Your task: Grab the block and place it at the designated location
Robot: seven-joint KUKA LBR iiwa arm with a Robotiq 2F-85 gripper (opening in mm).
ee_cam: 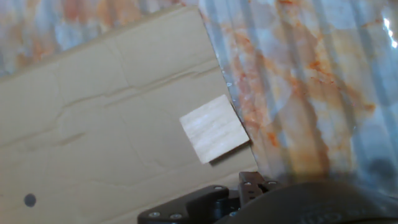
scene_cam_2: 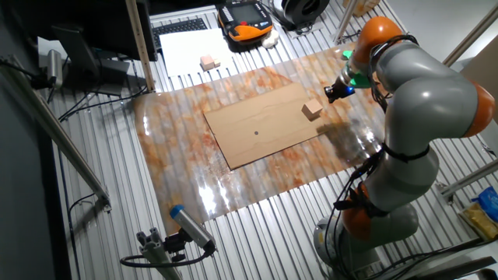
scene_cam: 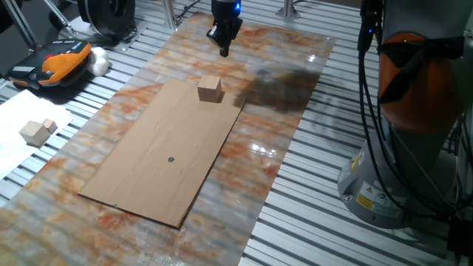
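The block [scene_cam: 211,89] is a light-tan wooden cube standing on the far corner of the brown cardboard sheet [scene_cam: 148,170], close to its edge. It also shows in the other fixed view [scene_cam_2: 313,109] and in the hand view [ee_cam: 214,128]. The designated location is a small dark dot [scene_cam: 171,158] near the sheet's middle, also visible in the other fixed view [scene_cam_2: 256,133] and the hand view [ee_cam: 29,200]. My gripper [scene_cam: 225,49] hangs above the marbled mat beyond the block, apart from it and holding nothing. Its fingers look narrow; their gap does not show.
Two paler wooden blocks [scene_cam: 37,131] lie on white paper at the left. An orange and black pendant [scene_cam: 55,63] sits behind them. The robot base [scene_cam: 414,111] stands at the right. A blue-tipped device is mounted on a post above the slatted table.
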